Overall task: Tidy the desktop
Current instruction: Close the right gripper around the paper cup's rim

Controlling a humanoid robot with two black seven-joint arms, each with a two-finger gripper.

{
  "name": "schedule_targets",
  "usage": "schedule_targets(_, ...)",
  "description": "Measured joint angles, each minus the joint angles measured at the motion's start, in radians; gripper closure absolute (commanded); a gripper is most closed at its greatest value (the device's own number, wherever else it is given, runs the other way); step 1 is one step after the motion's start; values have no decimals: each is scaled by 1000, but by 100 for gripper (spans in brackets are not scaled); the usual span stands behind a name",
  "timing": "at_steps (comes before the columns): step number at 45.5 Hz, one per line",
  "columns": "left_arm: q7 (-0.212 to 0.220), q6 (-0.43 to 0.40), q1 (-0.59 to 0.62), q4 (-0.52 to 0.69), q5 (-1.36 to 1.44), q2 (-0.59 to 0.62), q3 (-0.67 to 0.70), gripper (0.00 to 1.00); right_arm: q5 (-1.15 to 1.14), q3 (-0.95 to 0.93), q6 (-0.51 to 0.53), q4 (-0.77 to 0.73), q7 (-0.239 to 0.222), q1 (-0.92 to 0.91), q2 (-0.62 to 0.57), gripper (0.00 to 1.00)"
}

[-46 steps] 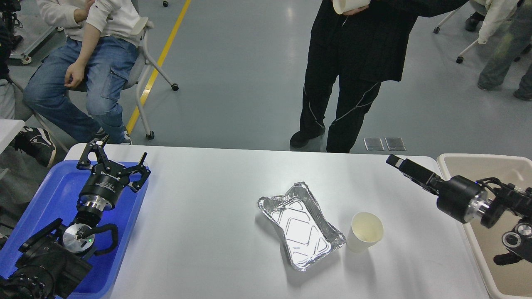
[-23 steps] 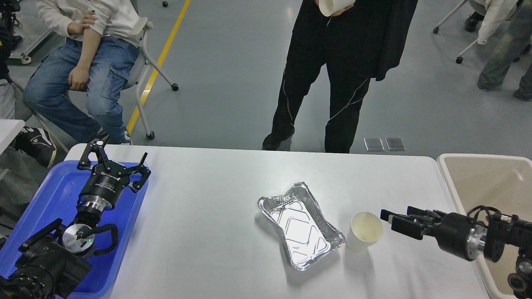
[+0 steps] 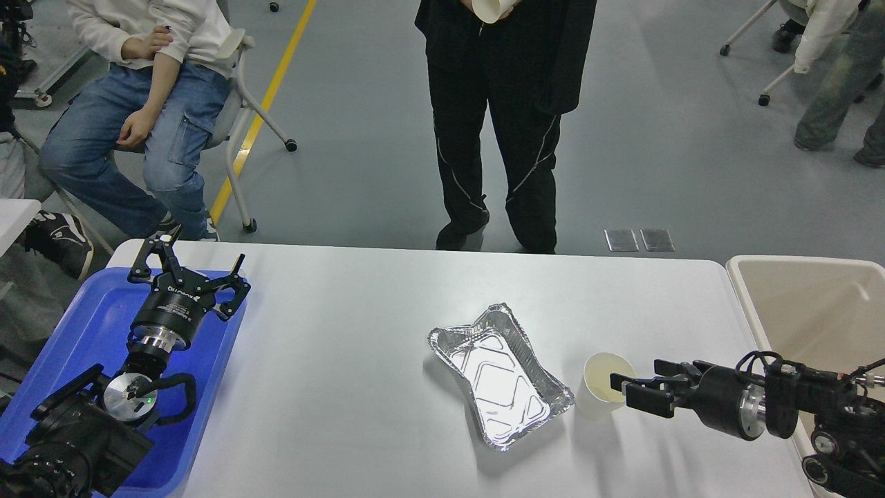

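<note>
The white desktop (image 3: 346, 360) carries a crumpled foil container (image 3: 501, 377) at centre right. A cream paper cup (image 3: 593, 398) stands upright just right of it. My right gripper (image 3: 621, 391) comes in low from the right. It is open, and its fingertips (image 3: 614, 379) overlap the cup's right rim. I cannot tell whether they touch the rim. My left gripper (image 3: 197, 256) is open and empty above the far end of the blue tray (image 3: 90, 318) at the left edge.
A beige bin (image 3: 809, 304) stands off the desktop's right end. A person in black (image 3: 498, 117) stands just beyond the far edge holding a paper cup. A seated person (image 3: 145, 90) is at far left.
My right arm has swung down from the far right corner to cup-rim height and moved left up to the cup. The standing person has stepped left. The left arm has not moved.
</note>
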State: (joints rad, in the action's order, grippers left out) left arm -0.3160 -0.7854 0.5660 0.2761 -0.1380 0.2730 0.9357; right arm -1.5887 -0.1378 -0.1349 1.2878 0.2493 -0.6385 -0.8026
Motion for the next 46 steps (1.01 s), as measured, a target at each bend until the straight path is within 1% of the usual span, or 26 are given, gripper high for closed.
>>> schedule_targets(8, 0, 0, 0, 0, 0, 0, 0, 0, 1, 18, -5, -41, 0, -13, 32, 0)
schedule_targets(10, 0, 0, 0, 0, 0, 0, 0, 0, 1, 21, -8, -55, -1, -16, 44, 1)
schedule_targets(12, 0, 0, 0, 0, 0, 0, 0, 0, 1, 23, -12, -67, -1, -17, 55, 5)
schedule_targets(15, 0, 0, 0, 0, 0, 0, 0, 0, 1, 26, -21, -87, -1, -19, 76, 19)
schedule_targets(18, 0, 0, 0, 0, 0, 0, 0, 0, -1, 30, -28, -103, 0, -21, 91, 41)
schedule_targets(19, 0, 0, 0, 0, 0, 0, 0, 0, -1, 34, -31, -108, 0, -23, 97, 47)
schedule_targets(21, 0, 0, 0, 0, 0, 0, 0, 0, -2, 41, -33, -113, 0, -27, 103, 54)
schedule_targets(24, 0, 0, 0, 0, 0, 0, 0, 0, -2, 60, -38, -122, -1, -38, 111, 74)
schedule_targets(27, 0, 0, 0, 0, 0, 0, 0, 0, -2, 78, -40, -128, -1, -47, 117, 97)
schedule_targets(28, 0, 0, 0, 0, 0, 0, 0, 0, -3, 85, -41, -129, -1, -50, 119, 100)
schedule_targets(40, 0, 0, 0, 0, 0, 0, 0, 0, -6, 120, -45, -138, -5, -74, 122, 100)
schedule_targets(46, 0, 0, 0, 0, 0, 0, 0, 0, 5, 126, -44, -140, -15, -83, 119, 100)
